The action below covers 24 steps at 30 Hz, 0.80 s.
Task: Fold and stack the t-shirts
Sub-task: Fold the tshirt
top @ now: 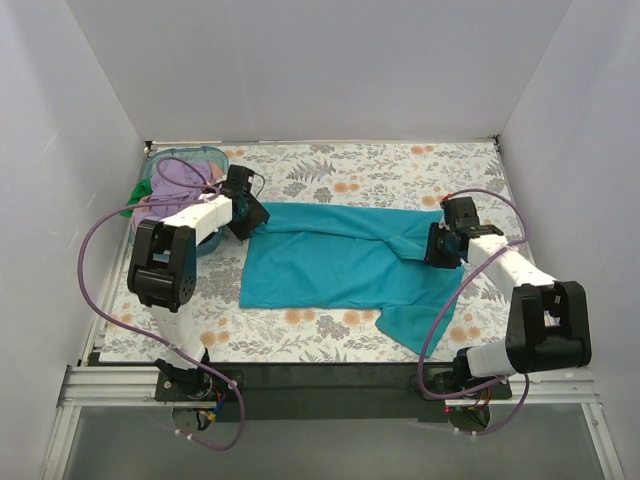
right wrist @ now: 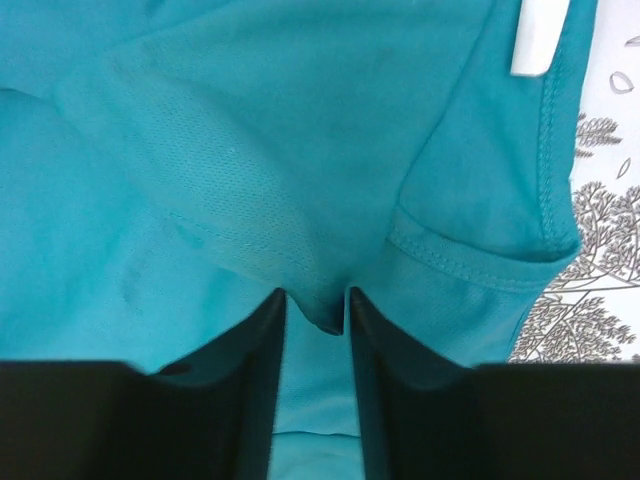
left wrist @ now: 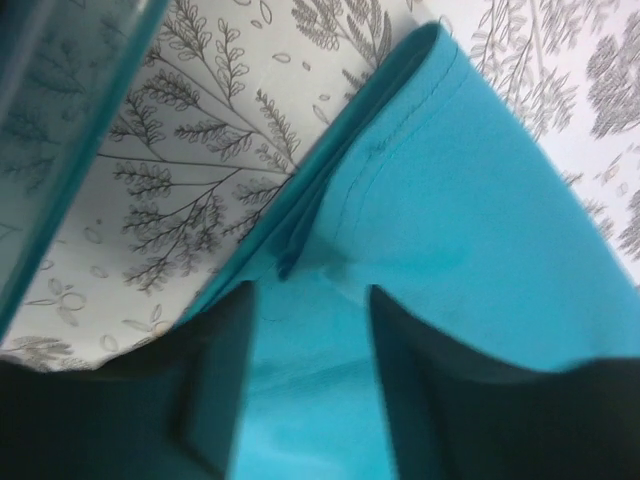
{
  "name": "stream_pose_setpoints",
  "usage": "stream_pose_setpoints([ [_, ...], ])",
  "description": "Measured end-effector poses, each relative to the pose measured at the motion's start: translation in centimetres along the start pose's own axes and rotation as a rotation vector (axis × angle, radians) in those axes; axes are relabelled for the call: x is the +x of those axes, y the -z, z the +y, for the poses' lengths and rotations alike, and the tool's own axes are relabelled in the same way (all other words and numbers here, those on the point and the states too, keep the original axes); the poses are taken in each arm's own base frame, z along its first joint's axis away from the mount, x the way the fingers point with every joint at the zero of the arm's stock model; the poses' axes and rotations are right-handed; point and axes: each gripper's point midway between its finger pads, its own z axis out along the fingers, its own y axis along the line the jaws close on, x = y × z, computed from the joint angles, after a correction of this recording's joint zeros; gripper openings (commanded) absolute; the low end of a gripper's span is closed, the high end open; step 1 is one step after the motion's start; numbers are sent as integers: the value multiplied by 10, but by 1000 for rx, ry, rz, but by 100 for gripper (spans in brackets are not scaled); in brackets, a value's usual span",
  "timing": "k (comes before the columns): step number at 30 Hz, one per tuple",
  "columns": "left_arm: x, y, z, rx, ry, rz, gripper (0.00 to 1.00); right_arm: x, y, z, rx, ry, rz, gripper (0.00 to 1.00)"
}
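A teal-blue t-shirt (top: 330,265) lies spread on the flowered table, its far edge folded over toward the near side. My left gripper (top: 247,215) is at the shirt's far left corner. In the left wrist view its fingers (left wrist: 215,380) stand apart with the teal cloth (left wrist: 470,230) lying between them. My right gripper (top: 441,246) is at the shirt's right side. In the right wrist view its fingers (right wrist: 255,390) are a little apart, with a fold of the shirt (right wrist: 300,150) loose between them. Lavender and pink shirts (top: 168,180) lie in the basket.
A teal plastic basket (top: 205,155) stands at the far left corner, just behind my left gripper; its wall shows in the left wrist view (left wrist: 60,130). White walls close the table on three sides. One shirt sleeve (top: 415,325) hangs toward the near right.
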Motion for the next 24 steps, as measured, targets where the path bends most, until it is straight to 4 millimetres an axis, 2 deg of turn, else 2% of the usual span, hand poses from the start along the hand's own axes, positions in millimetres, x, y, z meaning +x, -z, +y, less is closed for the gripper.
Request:
stream_pose_setpoints([
  [1,1,2,1,-8,1,7,62,3,-1,0,-1,4,11,44],
  [2,1,4,1,-14,0,16,65,6,-1,-1,-2,11,20,48],
  [3,1,7,-1,-12,0,25,74,7,0,-1,-5,15,25,53],
  [4,0,10,-4,-6,-2,32,98,7,1,0,-9,21,22,62],
  [5,0,13,-6,6,-7,37,98,5,5,1,-16,28,11,68],
  [6,1,18,-9,20,-6,46,98,1,10,2,-26,39,-11,79],
  [7,0,25,-10,32,-5,46,98,-3,17,5,-44,48,-38,98],
  [13,-12,91,-17,160,13,-27,98,-29,80,29,-190,117,-267,98],
  [16,-9,117,-7,195,32,-54,98,-29,95,45,-255,177,-308,98],
  [19,7,125,15,187,40,-51,98,-18,92,62,-312,225,-274,98],
  [24,40,127,66,157,63,-57,98,12,63,75,-342,230,-187,98],
])
